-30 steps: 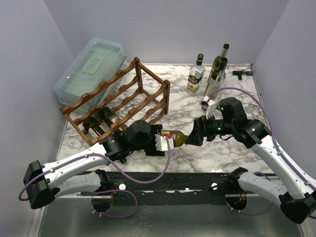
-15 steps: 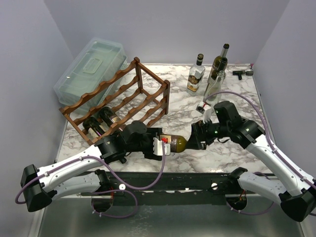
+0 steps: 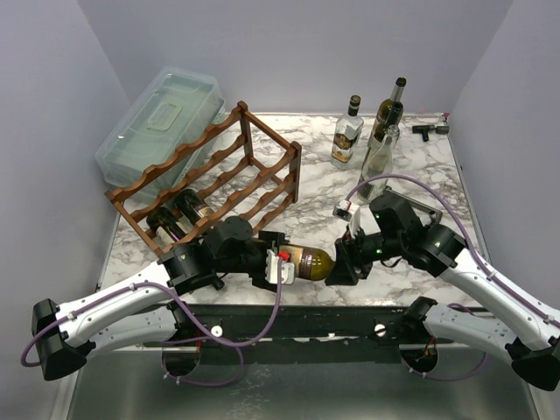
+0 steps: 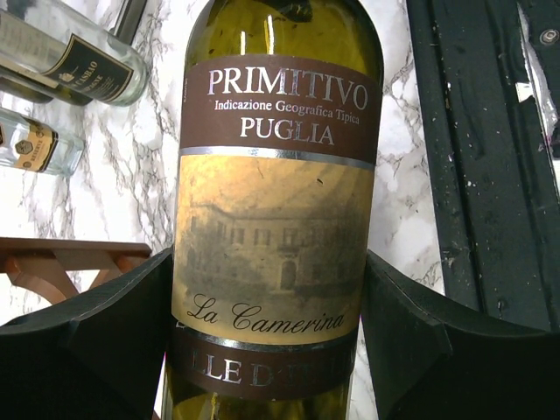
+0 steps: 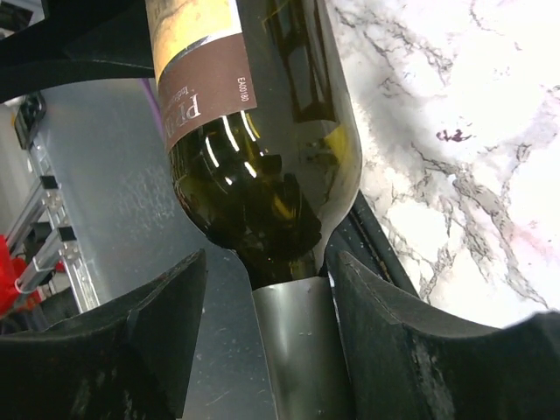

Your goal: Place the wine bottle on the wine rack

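Note:
The wine bottle (image 3: 308, 261), dark green glass with a brown and cream label (image 4: 276, 219), hangs level over the front part of the table. My left gripper (image 3: 282, 262) is shut on its body, one finger at each side of the label (image 4: 267, 350). My right gripper (image 3: 341, 262) surrounds the grey-capped neck (image 5: 293, 350). Its right finger (image 5: 394, 350) touches the neck, while a gap shows at the left finger (image 5: 149, 341), so it stands open. The reddish-brown wine rack (image 3: 219, 171) stands at the back left, with two bottles (image 3: 175, 214) lying in its low tier.
A clear plastic lidded box (image 3: 162, 122) lies behind the rack. Three upright bottles (image 3: 347, 131) (image 3: 385, 122) (image 3: 376, 157) stand at the back right, beside a small black part (image 3: 426, 131). The black mounting rail (image 3: 306, 319) runs along the near edge.
The left arm has carried the bottle nearer the front edge. The right gripper has slid over the neck and its jaws have narrowed a lot.

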Action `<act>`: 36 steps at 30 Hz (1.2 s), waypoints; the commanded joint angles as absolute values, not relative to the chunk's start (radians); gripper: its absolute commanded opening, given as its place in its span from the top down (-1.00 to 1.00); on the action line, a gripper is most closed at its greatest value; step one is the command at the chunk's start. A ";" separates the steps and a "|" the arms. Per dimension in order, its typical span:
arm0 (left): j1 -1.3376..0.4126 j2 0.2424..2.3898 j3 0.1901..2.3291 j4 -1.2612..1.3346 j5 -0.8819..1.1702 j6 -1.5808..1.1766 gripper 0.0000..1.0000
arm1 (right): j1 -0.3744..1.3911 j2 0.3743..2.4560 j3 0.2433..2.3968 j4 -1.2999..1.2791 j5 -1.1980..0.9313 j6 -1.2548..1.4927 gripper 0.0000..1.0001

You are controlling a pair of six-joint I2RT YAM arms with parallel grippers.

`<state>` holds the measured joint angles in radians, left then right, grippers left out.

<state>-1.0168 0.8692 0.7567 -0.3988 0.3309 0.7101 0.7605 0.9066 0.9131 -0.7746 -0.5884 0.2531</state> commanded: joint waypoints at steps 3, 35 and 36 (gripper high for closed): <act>-1.015 0.830 0.767 -0.311 0.373 0.728 1.00 | 0.807 0.916 0.900 -0.755 -0.643 0.250 0.01; -0.879 0.830 0.860 -0.037 -0.035 0.270 -0.97 | 0.814 0.962 0.849 -0.569 -0.348 0.448 0.99; -0.864 0.819 0.861 -0.028 -0.063 0.254 -0.97 | 0.815 0.960 0.840 -0.543 -0.342 0.457 0.99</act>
